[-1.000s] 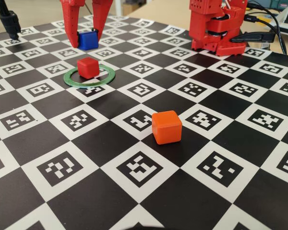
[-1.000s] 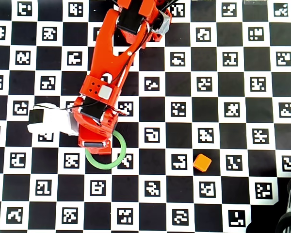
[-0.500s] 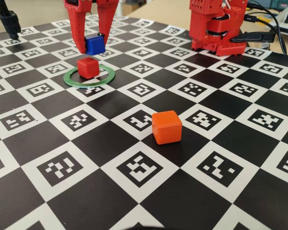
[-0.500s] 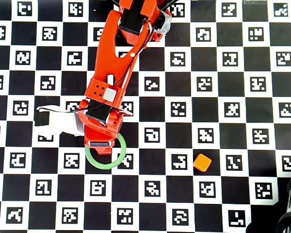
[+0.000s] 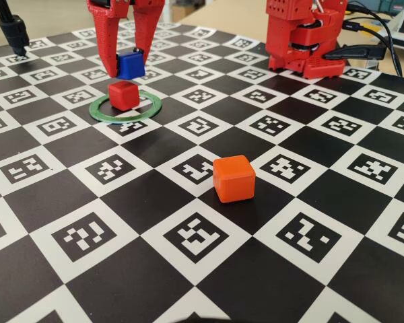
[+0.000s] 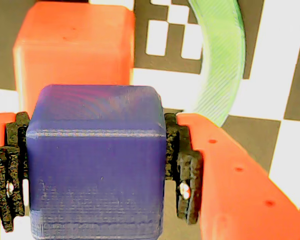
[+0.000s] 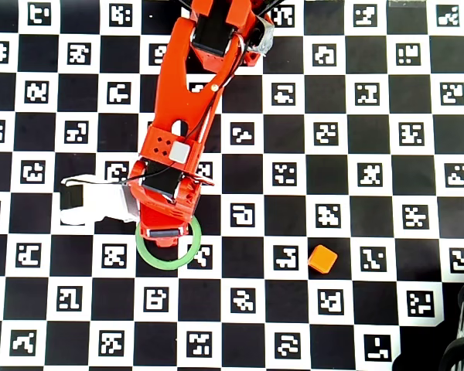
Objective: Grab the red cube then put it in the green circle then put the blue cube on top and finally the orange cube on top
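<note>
Black and white squares covered the whole table (image 5: 188, 269), and each white square carried a small printed marker. At the far side of the fixed view stood the red base of the arm (image 5: 303, 37), with some dark cables (image 5: 380, 30) behind it. The gripper (image 5: 130, 67) hung down from the top edge of that view, and its two red fingers were clamped on the blue cube (image 5: 130, 65), one finger on each side. The blue cube was held in the air, clear of the table, just above and slightly behind the red cube (image 5: 123, 95) as the fixed view showed it. I could not tell from the pictures if the two cubes were exactly in line. The red cube sat flat on the table inside the green circle (image 5: 148, 110), which lay flat around it. In the wrist view the blue cube (image 6: 95, 160) filled the middle of the picture, pressed between the black pads (image 6: 187, 185) of the fingers, with the red cube (image 6: 72, 50) above it in the picture and an arc of the green circle (image 6: 220, 60) at the right. In the overhead view the arm (image 7: 185, 116) reached down from the top edge and hid both of these cubes, and only the lower part of the green circle (image 7: 168, 264) showed under it. The orange cube (image 7: 322, 259) rested alone on the table, well apart from the circle, to the right in the overhead view and nearer to the camera in the fixed view (image 5: 233, 178).
</note>
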`<state>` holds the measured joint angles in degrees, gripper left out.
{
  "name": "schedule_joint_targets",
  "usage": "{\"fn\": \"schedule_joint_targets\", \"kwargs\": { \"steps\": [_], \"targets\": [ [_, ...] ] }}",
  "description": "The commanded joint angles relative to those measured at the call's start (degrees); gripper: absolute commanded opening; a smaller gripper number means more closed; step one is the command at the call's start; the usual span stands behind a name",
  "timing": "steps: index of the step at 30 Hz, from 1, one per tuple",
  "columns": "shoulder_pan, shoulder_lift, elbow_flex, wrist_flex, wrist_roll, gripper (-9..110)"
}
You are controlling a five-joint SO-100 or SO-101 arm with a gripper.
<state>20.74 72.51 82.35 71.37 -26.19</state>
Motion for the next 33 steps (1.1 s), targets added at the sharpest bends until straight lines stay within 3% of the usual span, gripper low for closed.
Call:
{"fn": "schedule_joint_targets", "kwargs": {
  "steps": [1, 33],
  "targets": [
    [-0.4, 8.9, -2.0, -0.9, -0.8, 3],
    [0.2, 7.4, -2.7, -2.9, -5.8, 3]
  ]
}}
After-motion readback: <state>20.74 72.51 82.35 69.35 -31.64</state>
